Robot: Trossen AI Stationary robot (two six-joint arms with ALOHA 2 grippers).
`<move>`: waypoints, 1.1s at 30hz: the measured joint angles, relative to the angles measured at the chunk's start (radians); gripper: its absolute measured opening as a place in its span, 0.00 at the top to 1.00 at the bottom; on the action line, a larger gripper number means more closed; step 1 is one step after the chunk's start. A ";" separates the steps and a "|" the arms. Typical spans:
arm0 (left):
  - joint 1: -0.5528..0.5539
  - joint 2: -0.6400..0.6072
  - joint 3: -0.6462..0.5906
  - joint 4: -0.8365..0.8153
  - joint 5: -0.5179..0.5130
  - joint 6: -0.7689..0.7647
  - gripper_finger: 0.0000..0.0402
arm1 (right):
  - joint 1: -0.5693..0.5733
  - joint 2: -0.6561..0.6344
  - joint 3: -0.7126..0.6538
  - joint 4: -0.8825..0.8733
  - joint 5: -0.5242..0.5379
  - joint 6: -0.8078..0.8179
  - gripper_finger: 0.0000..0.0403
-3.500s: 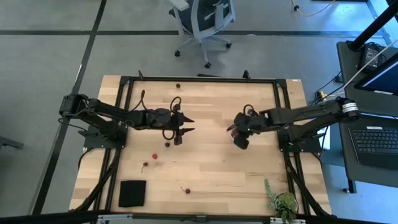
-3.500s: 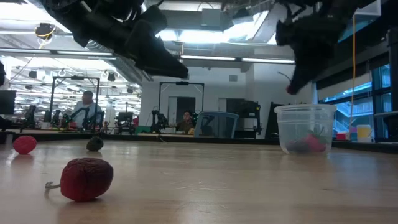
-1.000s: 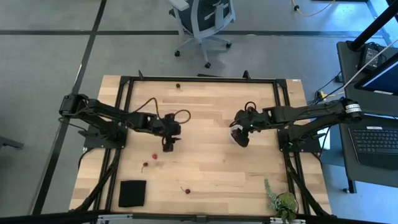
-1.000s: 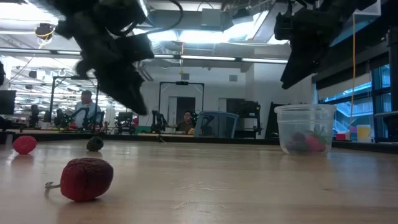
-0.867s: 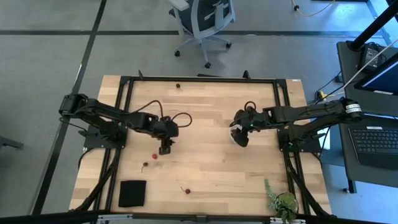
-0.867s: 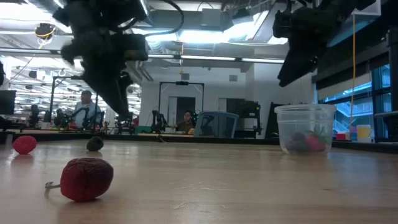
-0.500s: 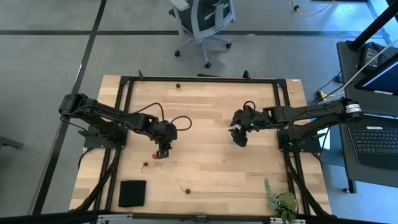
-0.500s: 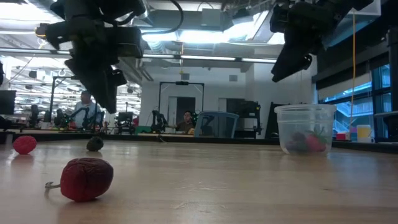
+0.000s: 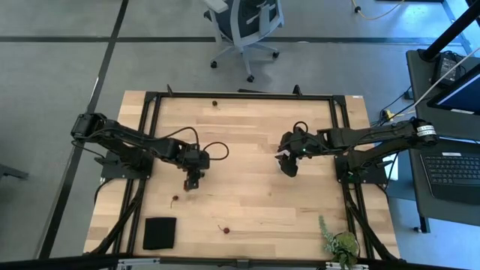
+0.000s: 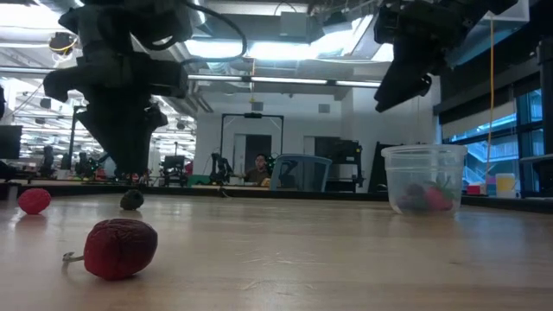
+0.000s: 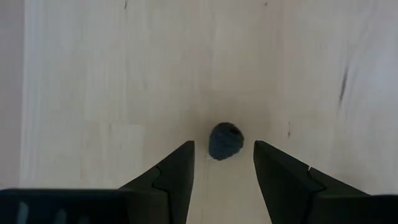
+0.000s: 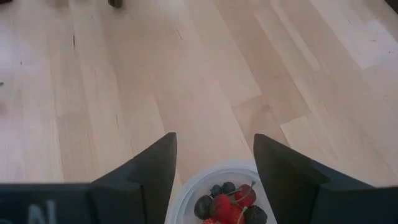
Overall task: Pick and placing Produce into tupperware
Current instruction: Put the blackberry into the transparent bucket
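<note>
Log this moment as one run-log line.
left gripper: open, above dark fruit | right gripper: open, over tupperware holding fruits | loose fruits on table: several

Dark fruit [image 11: 225, 141], red fruits in translucent white tub [image 12: 186, 194], black pad [image 9: 159, 233]

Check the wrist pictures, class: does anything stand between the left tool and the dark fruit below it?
Nothing visible does. The left tool hangs open over the dark fruit, with only bare table around it.
</note>
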 joint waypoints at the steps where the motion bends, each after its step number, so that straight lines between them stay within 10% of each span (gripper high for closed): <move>1: 0.002 0.000 0.000 0.005 0.000 0.000 0.61 | 0.000 0.000 0.000 0.002 0.000 -0.001 0.47; 23: -0.005 0.207 0.004 0.076 0.002 0.047 0.61 | 0.000 0.000 0.000 0.001 0.000 -0.002 0.47; 33: -0.005 0.212 0.003 0.073 0.001 0.052 0.79 | 0.000 0.000 0.000 0.001 0.000 -0.002 0.47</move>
